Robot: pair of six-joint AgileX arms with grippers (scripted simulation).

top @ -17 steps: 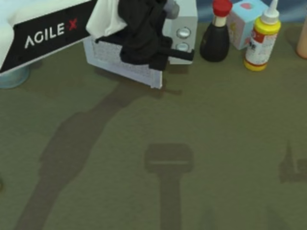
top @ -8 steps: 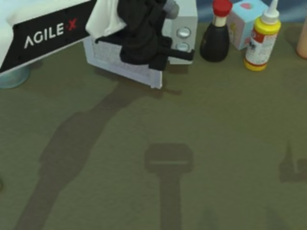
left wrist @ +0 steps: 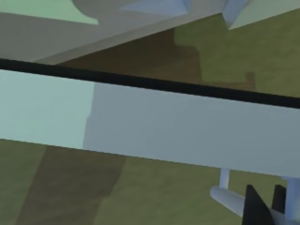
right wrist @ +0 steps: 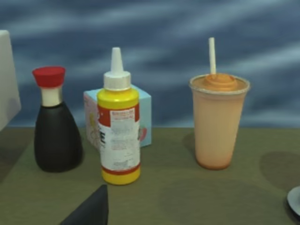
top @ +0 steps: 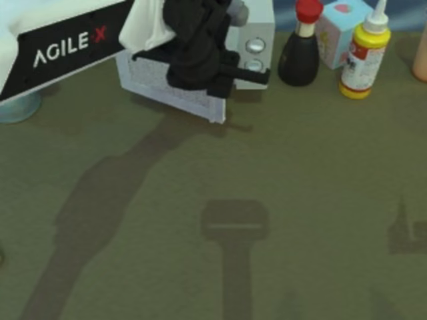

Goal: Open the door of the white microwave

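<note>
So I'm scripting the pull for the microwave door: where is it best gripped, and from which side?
Grip the slim handle at the door's free edge, probably coming from the front with a finger either side. It stands off the panel on posts, leaving a gap, and sits farthest from the hinge. The left gripper is already there beside the white microwave.

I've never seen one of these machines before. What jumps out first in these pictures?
First, the big white left arm lettered AGILE X, reaching in from the top view's upper left, its black left gripper at the door of the white microwave, which stands partly swung open. To the right stands a colourful row: a dark bottle with a red cap, a yellow squeeze bottle and, in the right wrist view, an orange drink with a straw.
</note>
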